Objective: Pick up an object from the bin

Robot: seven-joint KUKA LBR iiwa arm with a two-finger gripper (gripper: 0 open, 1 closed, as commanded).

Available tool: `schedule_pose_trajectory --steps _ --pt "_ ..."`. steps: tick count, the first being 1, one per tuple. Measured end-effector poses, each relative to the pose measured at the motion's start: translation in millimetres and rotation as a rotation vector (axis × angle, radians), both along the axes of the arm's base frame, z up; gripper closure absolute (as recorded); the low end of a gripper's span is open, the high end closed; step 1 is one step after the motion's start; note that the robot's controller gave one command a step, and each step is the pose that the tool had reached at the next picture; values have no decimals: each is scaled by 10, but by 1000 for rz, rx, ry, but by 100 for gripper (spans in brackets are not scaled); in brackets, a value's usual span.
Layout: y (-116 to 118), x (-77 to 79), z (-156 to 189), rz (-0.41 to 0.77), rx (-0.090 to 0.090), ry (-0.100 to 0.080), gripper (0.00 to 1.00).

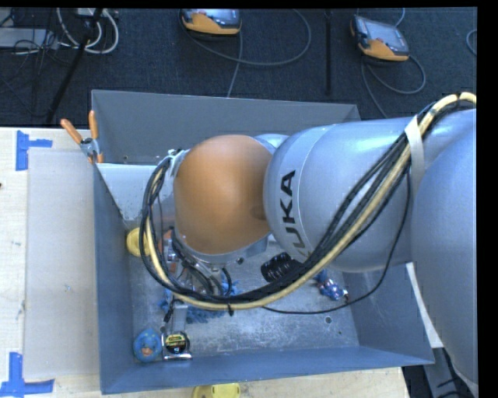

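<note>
Orange-capped arm (226,194) covers the bin (233,109), gripper (173,313) near a blue disc (145,344) and tape measure (177,342), its opening impossible to tell.

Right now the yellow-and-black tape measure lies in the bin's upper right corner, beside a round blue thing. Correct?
No. In the camera view the tape measure lies in the lower left corner of the bin, not the upper right, beside the round blue thing.

Beyond me lay a dark carpeted floor (280,70), strewn with pale looped cables (97,27) and two orange-and-grey handheld units (210,19).
</note>
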State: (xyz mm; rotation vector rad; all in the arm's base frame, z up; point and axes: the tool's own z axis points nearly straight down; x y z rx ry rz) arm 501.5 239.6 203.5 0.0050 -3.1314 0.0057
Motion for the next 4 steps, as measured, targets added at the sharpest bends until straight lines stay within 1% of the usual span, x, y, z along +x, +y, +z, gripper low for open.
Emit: schedule_pose_trajectory --steps 1,2,3,4 --pt "-11 19 45 -5 3 -8 0" --pt "-208 37 -394 65 5 -12 0" --pt "-321 191 -928 275 5 -9 0" --pt "-475 180 -1321 363 5 -7 100"
